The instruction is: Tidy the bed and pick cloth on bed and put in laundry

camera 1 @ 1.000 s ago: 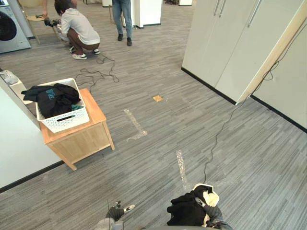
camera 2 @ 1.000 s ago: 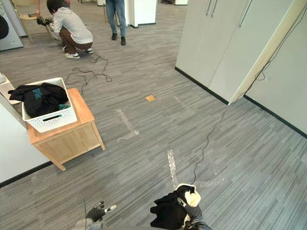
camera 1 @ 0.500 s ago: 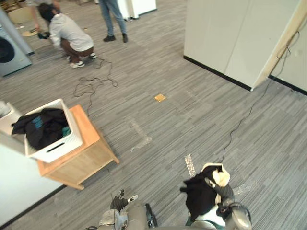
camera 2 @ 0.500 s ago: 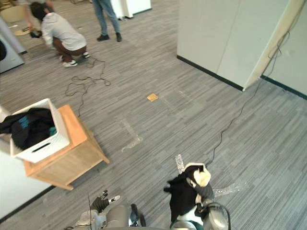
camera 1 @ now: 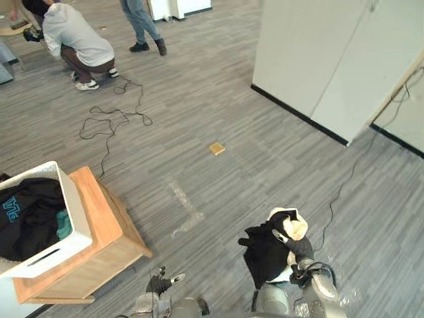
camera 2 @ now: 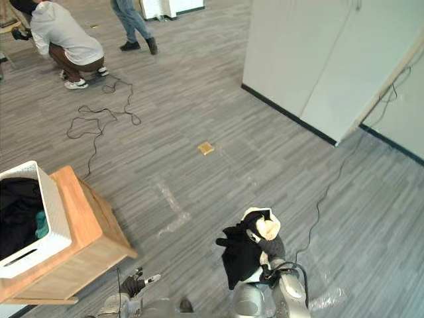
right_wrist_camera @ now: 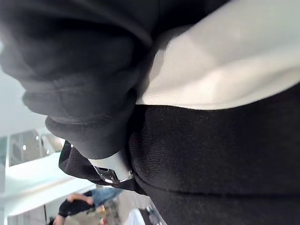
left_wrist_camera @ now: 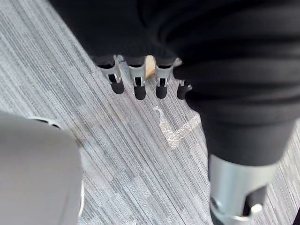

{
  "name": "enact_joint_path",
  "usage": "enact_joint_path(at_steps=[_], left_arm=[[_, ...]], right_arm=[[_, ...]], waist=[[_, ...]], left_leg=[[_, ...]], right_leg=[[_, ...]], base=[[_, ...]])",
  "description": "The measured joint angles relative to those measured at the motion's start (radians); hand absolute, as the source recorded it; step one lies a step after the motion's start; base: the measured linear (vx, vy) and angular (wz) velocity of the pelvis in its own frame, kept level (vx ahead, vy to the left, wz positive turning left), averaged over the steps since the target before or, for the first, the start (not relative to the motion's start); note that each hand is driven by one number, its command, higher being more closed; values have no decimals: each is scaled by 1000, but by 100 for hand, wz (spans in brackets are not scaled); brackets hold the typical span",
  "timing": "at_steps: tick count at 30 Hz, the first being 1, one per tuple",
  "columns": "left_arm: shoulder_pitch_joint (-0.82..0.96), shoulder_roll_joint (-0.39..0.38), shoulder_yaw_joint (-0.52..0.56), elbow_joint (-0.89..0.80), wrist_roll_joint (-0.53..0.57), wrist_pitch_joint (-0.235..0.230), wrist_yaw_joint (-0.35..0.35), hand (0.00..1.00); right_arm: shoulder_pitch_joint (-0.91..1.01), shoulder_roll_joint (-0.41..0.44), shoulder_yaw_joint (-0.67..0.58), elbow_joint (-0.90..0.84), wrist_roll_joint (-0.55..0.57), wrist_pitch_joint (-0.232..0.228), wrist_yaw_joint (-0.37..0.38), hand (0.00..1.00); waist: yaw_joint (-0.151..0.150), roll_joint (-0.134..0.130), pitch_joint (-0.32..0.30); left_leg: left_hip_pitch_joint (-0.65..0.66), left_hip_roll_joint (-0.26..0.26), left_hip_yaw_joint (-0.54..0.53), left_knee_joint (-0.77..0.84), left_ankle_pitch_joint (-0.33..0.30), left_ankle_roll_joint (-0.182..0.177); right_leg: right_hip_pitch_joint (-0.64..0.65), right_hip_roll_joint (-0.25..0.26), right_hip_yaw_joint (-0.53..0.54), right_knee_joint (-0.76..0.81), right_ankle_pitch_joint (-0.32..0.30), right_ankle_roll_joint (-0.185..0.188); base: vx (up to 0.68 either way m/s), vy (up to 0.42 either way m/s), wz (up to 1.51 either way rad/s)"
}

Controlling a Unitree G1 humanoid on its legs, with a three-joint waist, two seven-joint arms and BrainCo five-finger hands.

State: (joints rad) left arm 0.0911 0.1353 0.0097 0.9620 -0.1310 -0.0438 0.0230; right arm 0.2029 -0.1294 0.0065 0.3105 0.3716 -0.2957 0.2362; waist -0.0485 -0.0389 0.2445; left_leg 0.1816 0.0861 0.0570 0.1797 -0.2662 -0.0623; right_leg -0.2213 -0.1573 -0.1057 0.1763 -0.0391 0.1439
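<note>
From the left eye view, the right robot hand (camera 1: 299, 250) is raised low at the front. It is clenched on a black and cream cloth (camera 1: 265, 256), which hangs from it above the grey floor (camera 1: 218, 99). The cloth is well apart from the laundry basket. The left robot hand (camera 1: 159, 284) sits low, near the bottom edge.

The right eye view shows the white basket (camera 2: 58, 218) standing on a small wooden bench (camera 2: 84, 212) off to the robot's left, with dark clothes (camera 2: 16, 215) already heaped inside. A tan square (camera 2: 206, 148) lies on the floor further out. Beyond it one person (camera 2: 63, 40) crouches and another (camera 2: 132, 23) stands.

In the left wrist view, the dark-tipped fingers (left_wrist_camera: 136, 86) hang relaxed in a row over the floor, holding nothing.

In the right wrist view, black and cream fabric bunches up close, and a silver finger (right_wrist_camera: 112, 171) curls into the folds.
</note>
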Motion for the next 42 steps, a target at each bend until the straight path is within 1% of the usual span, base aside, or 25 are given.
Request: enact_joint_path(at_steps=[1, 2, 3, 6, 7, 11, 13, 16, 18, 19, 20, 21, 22, 23, 24, 27, 30, 32, 33, 35, 37, 38, 39, 40, 42], left_arm=[[0, -7, 7, 0, -14, 3, 3, 0], [17, -20, 7, -2, -14, 1, 2, 0], [23, -29, 15, -4, -14, -5, 3, 0], [30, -48, 66, -20, -49, -11, 4, 0], [37, -43, 71, -24, -50, -11, 0, 0], [118, -35, 70, -27, -48, -15, -25, 0], [131, -33, 71, -8, -46, -29, -23, 0], [169, -44, 74, -4, -50, -35, -21, 0], [205, -47, 91, 2, -52, -31, -24, 0], [212, -44, 108, 2, -51, -28, -25, 0], [218, -37, 128, 4, -46, -8, -26, 0], [212, -32, 133, 10, -39, 1, -25, 0], [203, -31, 143, 12, -8, 18, -25, 0], [198, -23, 142, 7, 21, 20, -23, 0], [198, -19, 140, 6, 29, 20, -23, 0], [195, 6, 110, -7, 31, 16, -23, 0], [150, 35, 67, -15, 24, 9, -23, 0], [126, 46, 46, -14, 16, 10, -23, 0], [126, 48, 41, -13, 15, 10, -23, 0], [148, 63, 40, -17, 10, -2, -22, 0], [160, 58, 29, -16, 3, -9, -24, 0], [169, 28, 20, -15, -15, -17, -28, 0], [165, 19, 16, -12, -15, -21, -33, 0], [141, 16, -6, -8, -15, -32, -48, 0], [121, 17, -20, -5, -17, -43, -68, 0]], right_arm=[[-1, -3, 1, -9, -1, 1, 6, 100], [-2, -18, 9, -32, -1, 4, 12, 100], [-11, -23, 11, -44, -1, 11, 17, 100], [-26, -49, 21, -101, -3, 34, 26, 100], [-27, -55, 22, -101, -11, 38, 23, 100], [-34, -54, 1, -131, -12, 34, 22, 100], [-34, -59, -5, -139, -11, 34, 9, 100], [-36, -81, -5, -139, -11, 34, -25, 100], [-53, -92, 14, -137, -8, 33, -41, 100], [-64, -91, 17, -137, -7, 32, -42, 100], [-81, -91, 17, -136, 4, 26, -46, 100], [-91, -93, 15, -134, 10, 25, -49, 100], [-107, -90, 13, -134, 15, 25, -63, 100], [-121, -75, 18, -134, 15, 25, -72, 100], [-126, -68, 26, -134, 15, 25, -81, 100], [-127, -50, 52, -147, 11, 23, -91, 100], [-87, -47, 32, -280, 11, 19, -98, 100], [-56, -42, 41, -352, 8, 19, -98, 100], [-46, -35, 44, -363, 5, 21, -98, 100], [-28, -28, 76, -378, -4, 22, -76, 100], [-39, -49, 91, -373, -10, 22, -53, 100], [-51, -87, 92, -373, -13, 21, -34, 100], [-61, -99, 92, -372, -20, 21, -34, 100], [-80, -114, 88, -368, -33, 22, -34, 100], [-101, -133, 88, -367, -62, 31, -36, 100]], waist=[[6, 13, -2], [16, 54, -23], [22, 65, -27], [24, 99, 7], [35, 105, 16], [37, 89, 16], [38, 74, 21], [65, 75, 21], [97, 42, -4], [102, 32, -18], [114, -4, -31], [115, -13, -28], [110, -17, -27], [92, -30, -19], [85, -32, -15], [73, -13, 3], [54, -22, 6], [32, -27, 8], [32, -32, 7], [43, -60, -8], [52, -42, -10], [63, 32, -18], [58, 45, -13], [27, 80, -11], [4, 64, 0]], left_leg=[[17, 26, -34, 9, -28, -7], [15, 65, -54, 36, -42, 2], [-2, 77, -57, 79, -37, 1], [-254, 161, -45, 629, 71, 0], [-278, 183, 8, 705, 64, 10], [-342, 104, 299, 362, 55, 39], [-368, 37, 385, 73, 134, 40], [-380, 29, 415, -79, 187, 28], [-381, 24, 466, -25, 294, 117], [-383, 14, 487, 7, 291, 123], [-375, -15, 519, 26, 264, 161], [-369, -36, 514, 30, 250, 186], [-362, -60, 489, 48, 229, 218], [-331, -81, 458, 58, 205, 222], [-309, -88, 434, 64, 194, 225], [-175, -88, 324, 15, 157, 203], [-129, -95, 185, -28, 140, 182], [-103, -98, 74, -20, 125, 136], [-89, -100, 53, -12, 113, 120], [-67, -109, -23, 59, 33, 72], [-73, -80, -55, 125, -31, 39], [-99, -7, -41, 178, -72, 11], [-123, 24, 5, 201, -71, 9], [-167, 64, 130, 240, -22, 19], [-171, 90, 293, 223, 18, 24]], right_leg=[[9, 24, 13, 51, 82, -36], [-2, 56, 2, 107, 53, -75], [-5, 59, -11, 131, 26, -81], [129, 84, -108, 110, -49, -124], [199, 89, -131, 79, -59, -132], [353, 71, -212, -52, -78, -127], [400, 64, -268, -96, -86, -122], [482, 71, -305, -111, -134, -68], [520, 29, -299, -95, -209, -32], [517, 4, -301, -81, -231, -31], [504, -48, -300, 11, -265, -31], [470, -83, -298, 110, -270, -25], [363, -150, -270, 381, -251, -39], [270, -188, -215, 616, -221, -51], [244, -193, -204, 684, -225, -52], [145, -141, -180, 701, -256, -77], [2, -60, -76, 375, -225, -65], [-16, -28, 49, 52, -88, -25], [-12, -30, 68, 11, -61, -3], [4, -28, 97, 15, -5, -39], [10, -1, 106, 56, 97, -52], [16, 40, 48, 70, 99, -68], [22, 44, 12, 59, 94, -76], [46, 30, -48, 43, 86, -90], [115, -13, -148, 32, 67, -112]], base=[[371, -574, 94], [394, -578, 74], [315, -454, 63], [253, -378, 74], [318, -364, 61], [283, -202, 45], [338, -84, 67], [482, -23, 44], [580, 47, -5], [565, 32, -13], [481, 9, 1], [588, 35, 27], [648, 48, 70], [524, 52, 88], [616, -28, 96], [443, -110, 95], [336, -235, 136], [307, -340, 156], [301, -417, 137], [319, -516, 110], [283, -534, 69], [235, -444, 59], [214, -345, 113], [189, -324, 128], [162, -328, 154]])
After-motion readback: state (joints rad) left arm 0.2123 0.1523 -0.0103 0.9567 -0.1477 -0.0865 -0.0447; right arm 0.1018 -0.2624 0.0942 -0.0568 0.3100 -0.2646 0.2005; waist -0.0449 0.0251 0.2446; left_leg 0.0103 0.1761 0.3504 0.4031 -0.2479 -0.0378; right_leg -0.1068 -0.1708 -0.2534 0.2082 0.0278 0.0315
